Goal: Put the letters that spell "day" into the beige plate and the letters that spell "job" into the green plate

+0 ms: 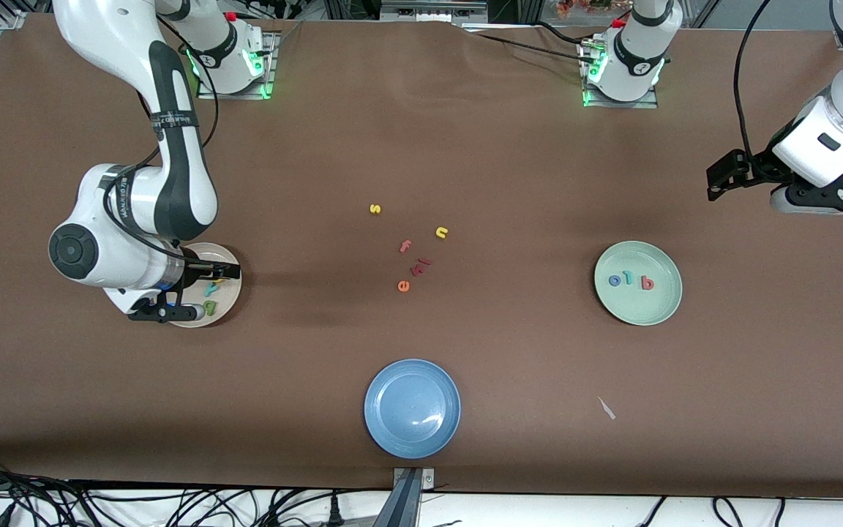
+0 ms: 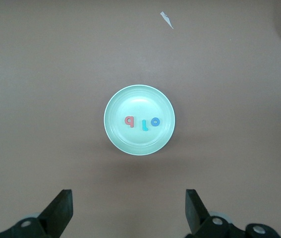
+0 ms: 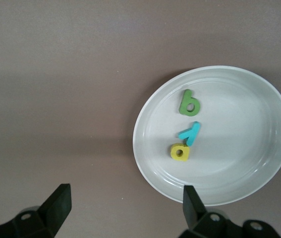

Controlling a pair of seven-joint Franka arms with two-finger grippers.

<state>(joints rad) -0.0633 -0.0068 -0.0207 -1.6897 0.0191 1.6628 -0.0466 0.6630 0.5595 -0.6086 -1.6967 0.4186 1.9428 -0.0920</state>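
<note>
The beige plate lies at the right arm's end of the table and holds a dark green d, a teal y and a yellow a. My right gripper hangs open and empty over the plate's edge, one finger above the rim and the other above bare table. The green plate holds a blue o, a teal j and a pinkish-red b in a row. My left gripper is open and empty, high above the table beside that plate.
A blue plate sits near the front edge, mid-table. Loose letters lie in the middle: yellow s, yellow n, pink f, orange e and a red piece. A paper scrap lies nearer the camera than the green plate.
</note>
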